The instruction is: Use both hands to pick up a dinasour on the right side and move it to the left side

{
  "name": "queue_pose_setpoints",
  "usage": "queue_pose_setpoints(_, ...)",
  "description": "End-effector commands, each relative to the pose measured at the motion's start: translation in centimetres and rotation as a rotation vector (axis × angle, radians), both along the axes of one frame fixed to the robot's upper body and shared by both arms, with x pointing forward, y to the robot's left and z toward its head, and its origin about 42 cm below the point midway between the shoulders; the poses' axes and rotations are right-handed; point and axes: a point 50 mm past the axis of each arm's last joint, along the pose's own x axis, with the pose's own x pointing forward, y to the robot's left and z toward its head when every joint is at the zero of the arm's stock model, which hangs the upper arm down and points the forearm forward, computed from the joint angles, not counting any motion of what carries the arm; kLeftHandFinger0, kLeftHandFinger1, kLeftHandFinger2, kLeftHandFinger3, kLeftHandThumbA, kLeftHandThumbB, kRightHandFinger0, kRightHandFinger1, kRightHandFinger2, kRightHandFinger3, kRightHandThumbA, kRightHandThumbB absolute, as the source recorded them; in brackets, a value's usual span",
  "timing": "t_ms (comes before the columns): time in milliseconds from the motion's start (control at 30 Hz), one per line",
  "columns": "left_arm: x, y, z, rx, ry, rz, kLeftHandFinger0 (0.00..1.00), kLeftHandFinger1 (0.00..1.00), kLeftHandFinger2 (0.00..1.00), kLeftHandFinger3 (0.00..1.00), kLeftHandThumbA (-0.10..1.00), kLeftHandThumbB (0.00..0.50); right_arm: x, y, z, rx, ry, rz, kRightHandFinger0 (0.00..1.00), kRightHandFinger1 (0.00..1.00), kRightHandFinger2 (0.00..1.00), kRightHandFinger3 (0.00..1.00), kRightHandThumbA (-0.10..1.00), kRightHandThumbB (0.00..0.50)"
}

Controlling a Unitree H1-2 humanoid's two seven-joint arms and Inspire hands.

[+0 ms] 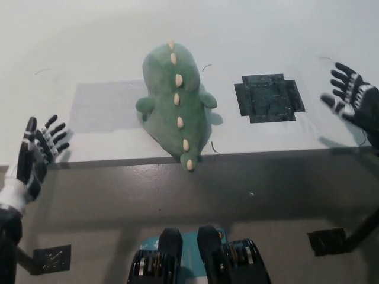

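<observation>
We see the dinosaur point(176, 106) lying on the white table point(89, 35), belly down, cream spikes up, tail tip hanging just over the front edge. It sits between our two hands and touches neither. Our right hand point(353, 97) is well to the dinosaur's right, near the right edge of the view, fingers spread, holding nothing, hovering over the table surface past the black patch point(269, 97). That black patch lies between our right hand and the dinosaur, flat on the table, just apart from the toy's right arm. Our left hand point(37, 151) is well to the dinosaur's left, at the table's front edge, fingers spread and pointing up, also empty. A grey rectangular patch point(103, 106) lies on the table between our left hand and the dinosaur; the dinosaur's left side overlaps its right end. Neither hand has any contact with the toy.
</observation>
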Motion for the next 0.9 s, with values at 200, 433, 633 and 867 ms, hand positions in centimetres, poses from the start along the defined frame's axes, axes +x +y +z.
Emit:
queue_pose_setpoints(200,-4.8,-5.6,0.4,-0.037,-0.151,-0.033,1.00,1.00,1.00,1.00,1.00,0.500,-4.8,-0.3,1.8,-0.016,-0.135,0.064,1.00,1.00,1.00,1.00,1.00,0.370)
queue_pose_setpoints(433,-6.9,-8.5,0.1,-0.014,-0.189,-0.053,1.00,1.00,1.00,1.00,1.00,0.500,-7.1,-0.8,0.9,-0.037,-0.128,0.049,1.00,1.00,1.00,1.00,1.00,0.372)
queue_pose_setpoints(633,-8.5,-10.6,-0.8,-0.023,-0.216,-0.080,1.00,1.00,1.00,1.00,1.00,0.500,-9.0,-2.4,-0.3,-0.019,-0.120,0.029,1.00,1.00,1.00,1.00,1.00,0.377)
queue_pose_setpoints(867,-10.3,-11.2,-1.6,-0.054,-0.246,-0.078,1.00,1.00,1.00,1.00,1.00,0.500,-11.4,-3.5,-1.3,0.010,-0.123,0.015,1.00,1.00,1.00,1.00,1.00,0.340)
